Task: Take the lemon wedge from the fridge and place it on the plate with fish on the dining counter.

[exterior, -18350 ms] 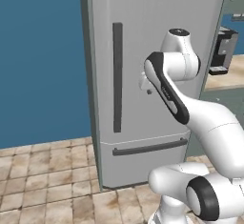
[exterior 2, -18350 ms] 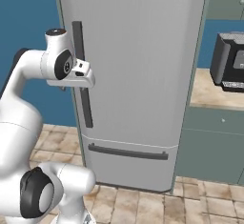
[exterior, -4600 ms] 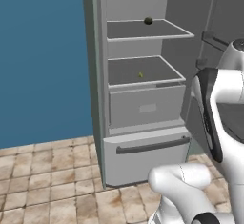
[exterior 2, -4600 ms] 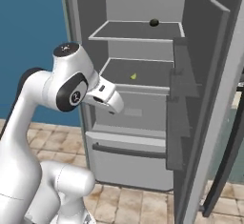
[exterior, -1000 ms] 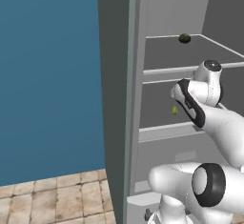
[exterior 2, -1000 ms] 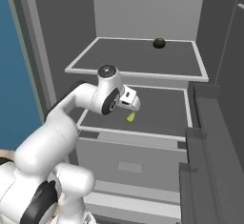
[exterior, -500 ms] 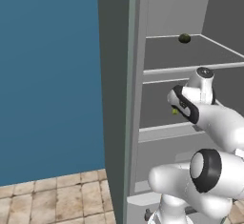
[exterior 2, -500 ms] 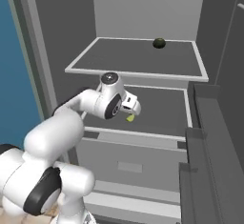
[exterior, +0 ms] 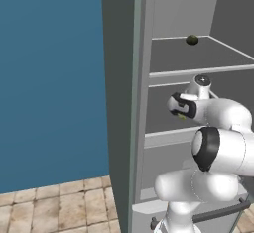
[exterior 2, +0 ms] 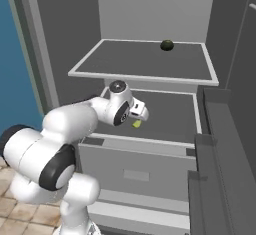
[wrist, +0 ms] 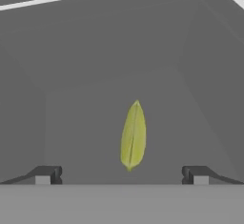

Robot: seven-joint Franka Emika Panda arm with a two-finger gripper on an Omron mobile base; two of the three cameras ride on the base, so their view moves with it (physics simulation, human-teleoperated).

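Lemon wedge (wrist: 133, 135) between spread fingers (wrist: 46, 174)

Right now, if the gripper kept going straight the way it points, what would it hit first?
Most likely the lemon wedge, lying on the fridge shelf centred between the open gripper's fingertips. Depth is hard to judge; beyond the wedge it would meet the shelf floor.

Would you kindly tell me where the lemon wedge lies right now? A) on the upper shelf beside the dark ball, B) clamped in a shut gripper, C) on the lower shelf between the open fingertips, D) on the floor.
C: the lemon wedge lies on the fridge's lower shelf, centred between the spread fingertips of the gripper, untouched, while the dark ball sits on the shelf above.
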